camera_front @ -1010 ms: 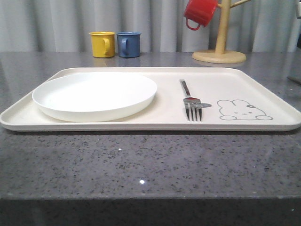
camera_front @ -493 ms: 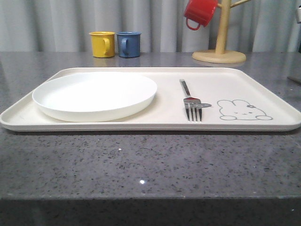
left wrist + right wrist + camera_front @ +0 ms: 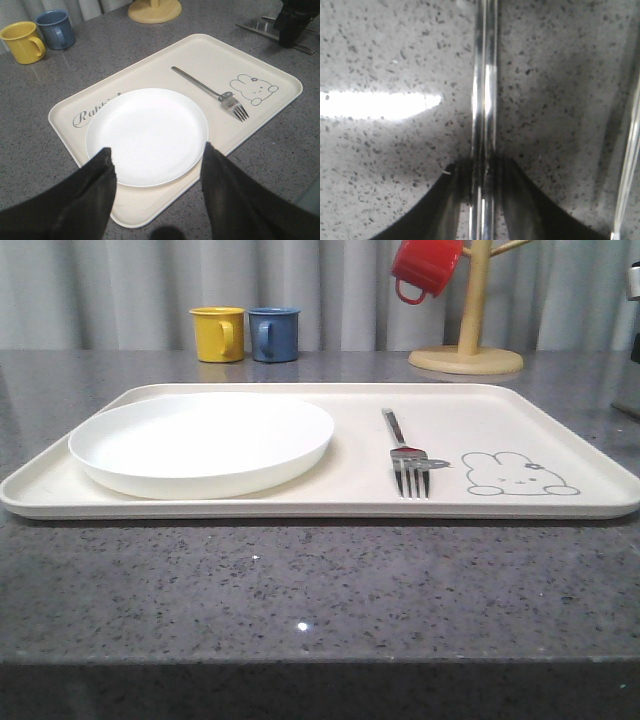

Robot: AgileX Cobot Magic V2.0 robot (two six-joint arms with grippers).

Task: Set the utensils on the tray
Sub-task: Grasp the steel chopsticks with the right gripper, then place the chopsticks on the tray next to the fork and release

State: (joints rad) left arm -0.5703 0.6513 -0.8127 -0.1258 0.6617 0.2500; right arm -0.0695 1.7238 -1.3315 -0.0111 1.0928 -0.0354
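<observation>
The cream tray [image 3: 500, 410] lies across the middle of the grey speckled counter [image 3: 300, 590]. On it, a round white plate [image 3: 200, 445] takes up the 9 o'clock half, and the four-tined fork [image 3: 405, 455] lies just right of centre, handle toward 12 o'clock and tines toward 6 o'clock, flat on the tray floor. At 3 o'clock of the fork's tines, almost touching them, is the grey rabbit drawing [image 3: 518, 475]. In the left wrist view, the "Rabbit" script [image 3: 95, 111] sits on the tray beside the plate's rim.

Beyond the tray at 11 o'clock stand a yellow mug [image 3: 218, 334] and a blue mug [image 3: 273, 334], just beside each other. At 1 o'clock a wooden mug tree [image 3: 468, 340] stands on its round base, with a red mug [image 3: 424, 268] hanging from a peg.

The left gripper [image 3: 157, 155] hangs above the near edge of the tray over the plate, its two dark fingers [image 3: 100, 172] spread wide with nothing between them.

The right gripper [image 3: 482, 167] is down at the counter off the tray, at 3 o'clock of it. Its dark fingers [image 3: 455, 185] are pressed in on a pair of slim shiny chopsticks [image 3: 484, 100] that run straight out from between the tips, lying on or just above the stone; which cannot be told. Another bright metal utensil [image 3: 630, 150] lies alongside, apart from the held pair; what it is cannot be told. In the left wrist view, the right arm [image 3: 292, 22] stands over a few silver pieces [image 3: 260, 27] on the counter beyond the tray's far corner.
</observation>
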